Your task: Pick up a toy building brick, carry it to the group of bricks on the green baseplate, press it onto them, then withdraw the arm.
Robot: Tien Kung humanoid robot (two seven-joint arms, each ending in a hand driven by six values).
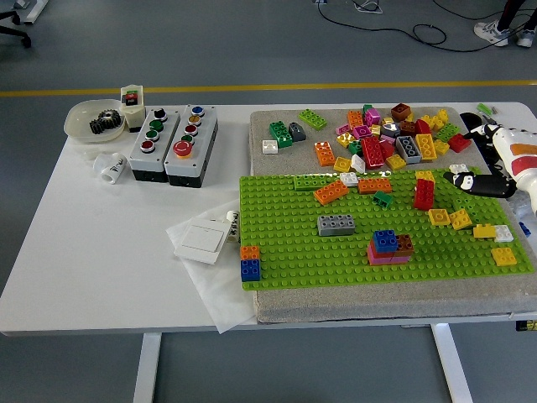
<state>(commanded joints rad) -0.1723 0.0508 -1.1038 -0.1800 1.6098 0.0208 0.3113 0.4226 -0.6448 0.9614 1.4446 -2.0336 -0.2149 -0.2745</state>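
The green baseplate [294,243] lies on a grey mat. On it stands the group of bricks [388,248]: a blue brick and a brown one on a pink base. Single bricks sit around it, among them a grey one [336,224], a red one [424,194] and yellow ones [449,218]. A loose pile of bricks [386,138] lies on the mat behind the plate. My right hand [480,181] hangs at the plate's far right edge, fingers stretched out, open and holding nothing. Its white forearm [516,155] runs off the picture's right side.
Two grey button boxes [172,144] and a bowl with a black gear [94,120] stand at the back left. A white switch plate on paper [201,241] lies left of the baseplate, beside an orange and blue brick [250,263]. A white roll [109,167] lies nearby.
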